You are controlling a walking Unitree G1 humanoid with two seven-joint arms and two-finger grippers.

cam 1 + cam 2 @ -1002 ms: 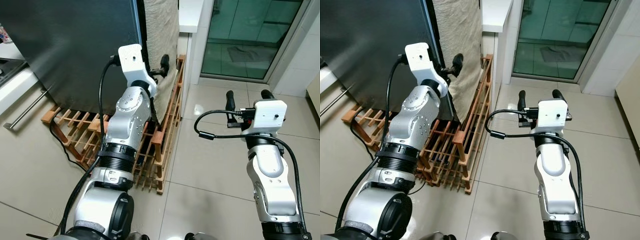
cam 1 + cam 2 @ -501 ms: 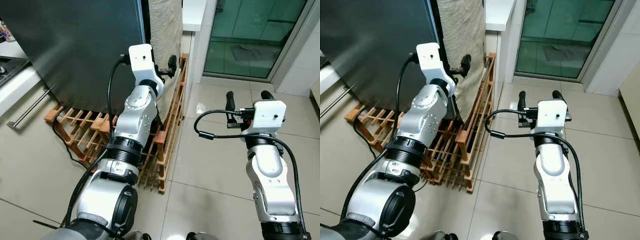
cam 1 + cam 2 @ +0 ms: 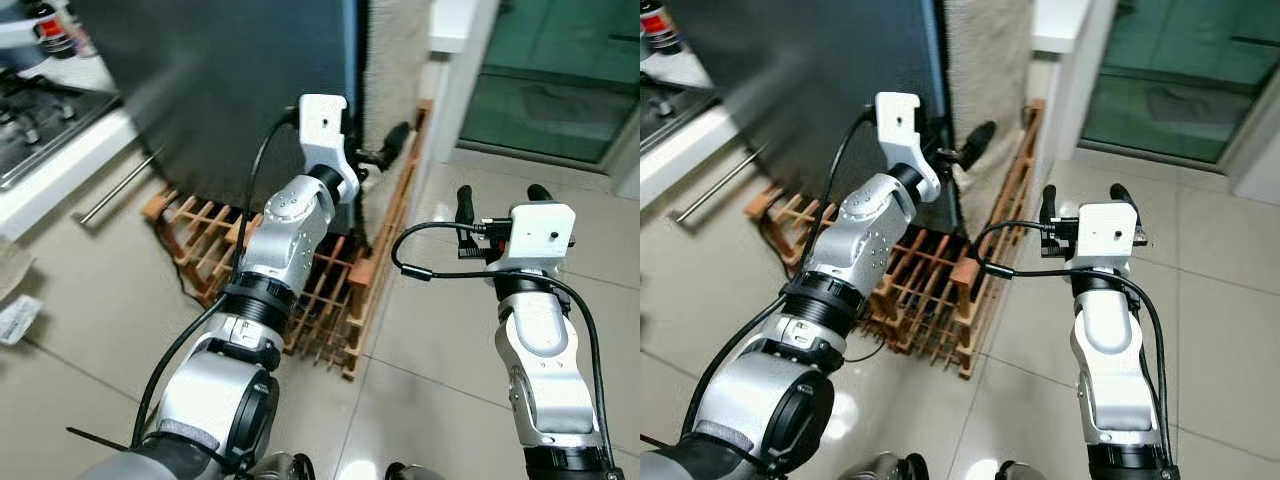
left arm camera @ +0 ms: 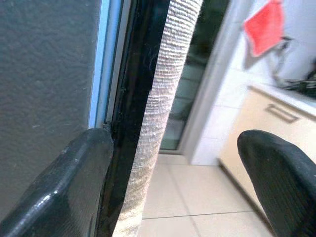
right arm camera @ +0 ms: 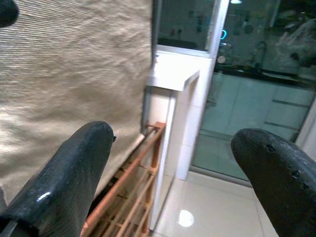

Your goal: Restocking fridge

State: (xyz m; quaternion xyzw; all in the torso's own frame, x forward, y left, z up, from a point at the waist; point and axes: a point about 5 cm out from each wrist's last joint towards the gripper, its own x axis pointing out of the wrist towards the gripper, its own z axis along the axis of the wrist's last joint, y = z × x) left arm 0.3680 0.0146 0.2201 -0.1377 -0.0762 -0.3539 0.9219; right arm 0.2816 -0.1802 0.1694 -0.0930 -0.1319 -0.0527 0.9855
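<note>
The dark fridge (image 3: 230,90) stands ahead on the left, its door closed. My left gripper (image 3: 375,155) is raised to the door's right edge and is open. In the left wrist view its fingers (image 4: 74,187) straddle the black door edge (image 4: 123,123) and a beige woven cover (image 4: 158,113) on the fridge's side, one finger against the door front. My right gripper (image 3: 500,198) is open over the tiled floor with nothing in it, pointing toward the white pillar and glass door.
A wooden slatted rack (image 3: 330,290) lies on the floor against the fridge's base. A white counter with a stove (image 3: 50,120) is at the far left. A white pillar (image 3: 450,60) and a glass door (image 3: 560,80) stand to the right.
The camera has swung left, bringing the stove counter into view. My left gripper stays at the fridge door's edge. The right arm has moved.
</note>
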